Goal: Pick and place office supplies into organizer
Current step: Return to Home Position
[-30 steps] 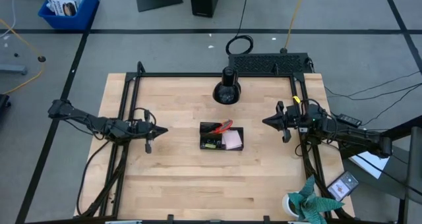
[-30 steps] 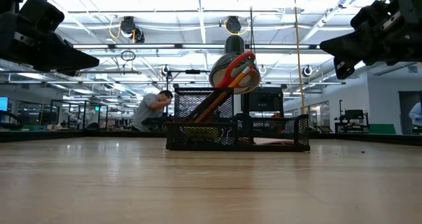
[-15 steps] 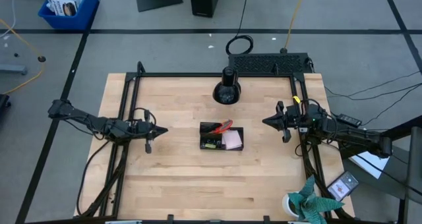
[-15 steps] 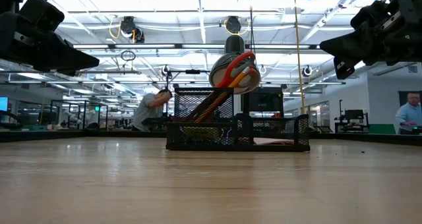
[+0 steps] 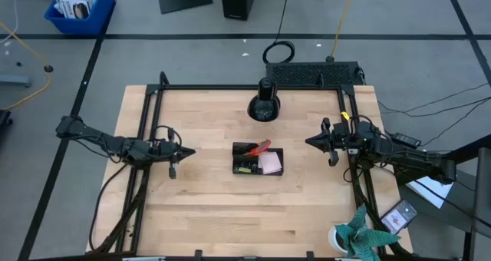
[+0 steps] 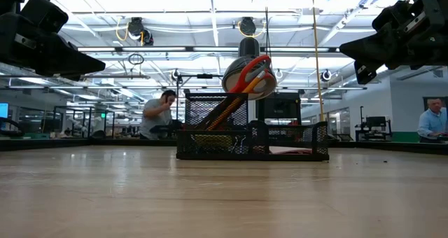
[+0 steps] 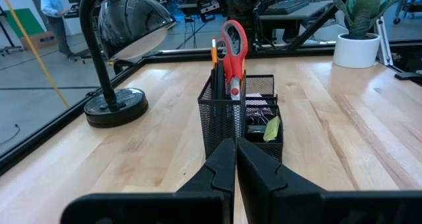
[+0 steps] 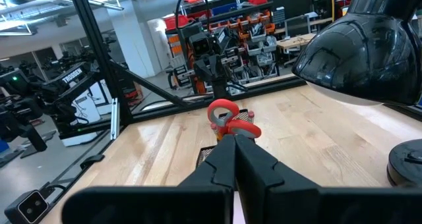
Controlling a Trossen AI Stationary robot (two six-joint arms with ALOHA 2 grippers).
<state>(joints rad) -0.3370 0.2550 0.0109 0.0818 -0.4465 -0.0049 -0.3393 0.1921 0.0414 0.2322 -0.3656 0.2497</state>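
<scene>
At the table's left side, the left gripper (image 5: 186, 150) hovers above the wood, fingers pressed together, holding nothing. In the middle stands the black mesh organizer (image 5: 258, 173): red-handled scissors (image 5: 262, 146) and orange pencils (image 7: 213, 53) lean in its tall cup, and the pink sticky-note pad (image 5: 270, 163) lies in its right compartment. Beyond it, the right gripper (image 5: 309, 142) hangs closed and empty.

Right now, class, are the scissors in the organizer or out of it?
In. The scissors sit handles-up in the tall mesh cup of the organizer, beside an orange pencil.

Wooden table (image 5: 207, 207), black organizer (image 6: 294, 143) at centre, desk lamp (image 5: 263, 107) near edge
</scene>
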